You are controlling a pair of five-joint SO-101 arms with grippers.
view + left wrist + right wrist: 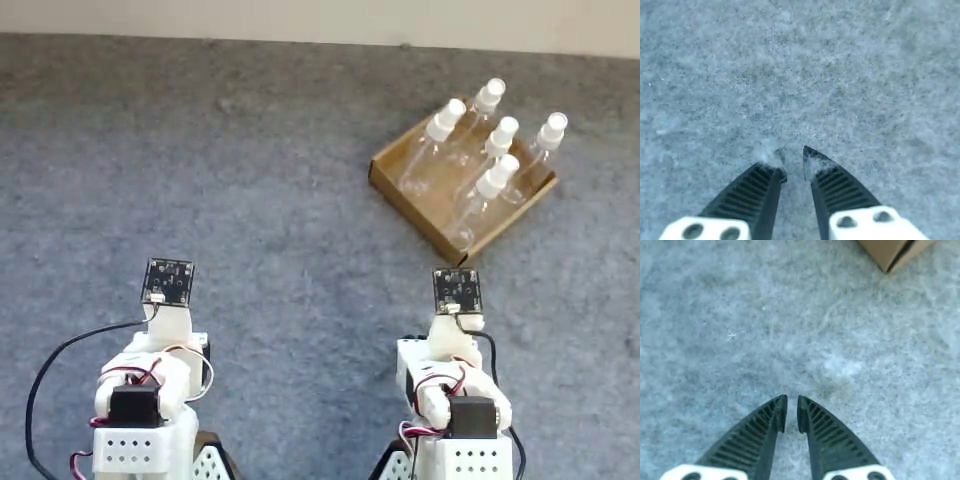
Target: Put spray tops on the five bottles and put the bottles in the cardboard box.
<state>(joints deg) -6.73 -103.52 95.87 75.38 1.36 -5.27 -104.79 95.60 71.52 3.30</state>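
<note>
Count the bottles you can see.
5 bottles, all in the cardboard box: one on the left, one at the back, one in the middle, one on the right, one in front. None looks hidden.

Mottled grey table cloth | brown cardboard box | 5 clear plastic bottles | white spray tops | black, ribbed: left gripper, right gripper

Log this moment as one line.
five bottles: spray tops on, inside cardboard box | left gripper: shut, empty | right gripper: shut, empty
</note>
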